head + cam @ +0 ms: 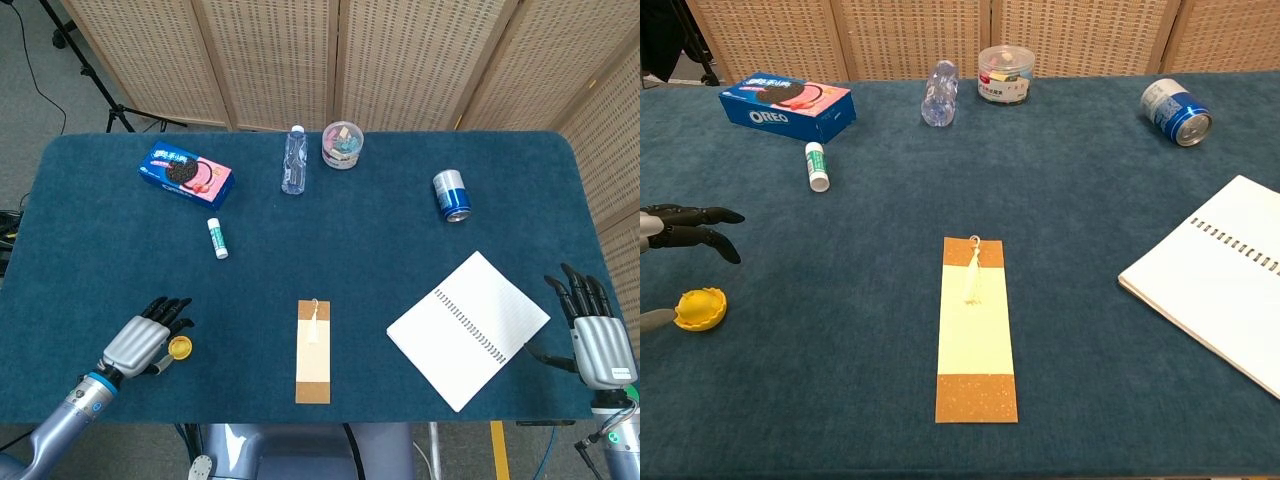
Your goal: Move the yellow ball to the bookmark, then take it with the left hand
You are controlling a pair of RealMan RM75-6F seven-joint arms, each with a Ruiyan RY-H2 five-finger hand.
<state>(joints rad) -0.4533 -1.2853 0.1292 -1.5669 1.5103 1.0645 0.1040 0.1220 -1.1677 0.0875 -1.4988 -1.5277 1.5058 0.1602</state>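
The yellow ball (180, 347) (700, 308) lies in a small yellow cup on the blue table near its front left, well left of the bookmark (313, 350) (977, 330). My left hand (146, 340) (680, 235) is right beside the ball, on its left. The fingers (702, 238) stretch out flat above it, and the thumb tip (657, 319) sits at the ball's left side. The ball rests in the cup, and no finger closes on it. My right hand (592, 335) hovers with fingers spread at the table's right front edge, beside the notebook, holding nothing.
An open spiral notebook (468, 328) (1225, 280) lies at the right front. Along the back are an Oreo box (185, 173) (787, 105), a glue stick (217, 238) (816, 165), a lying water bottle (293, 160) (940, 93), a plastic jar (342, 145) (1006, 74) and a blue can (451, 195) (1175, 112).
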